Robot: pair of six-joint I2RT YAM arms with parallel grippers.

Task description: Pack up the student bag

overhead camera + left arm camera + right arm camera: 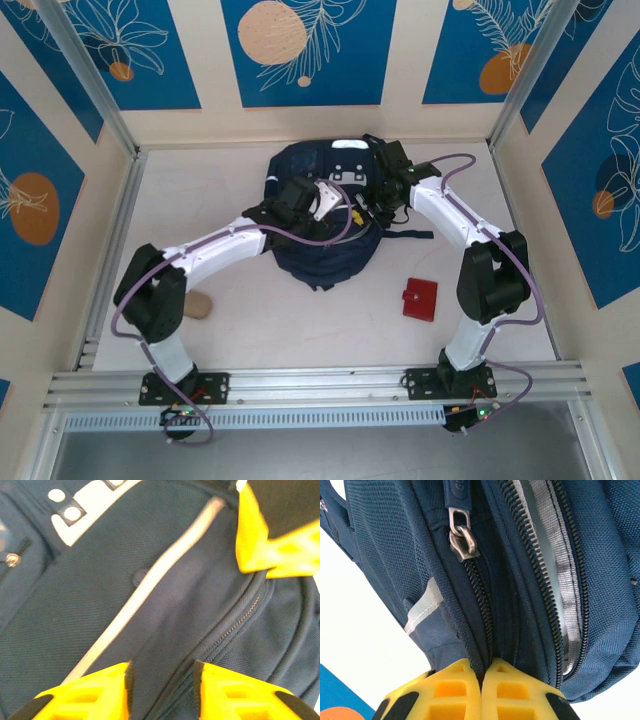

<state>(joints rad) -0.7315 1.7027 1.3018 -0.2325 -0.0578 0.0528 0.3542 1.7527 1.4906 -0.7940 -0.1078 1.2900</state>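
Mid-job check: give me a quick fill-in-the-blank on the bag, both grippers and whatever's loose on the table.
1. The right gripper is ___ on the student bag, right at its zipper.
2. The left gripper is over the bag with its jaws ___.
3. The small wallet lying on the table to the right of the bag is coloured ___.

Missing words: shut; open; red.
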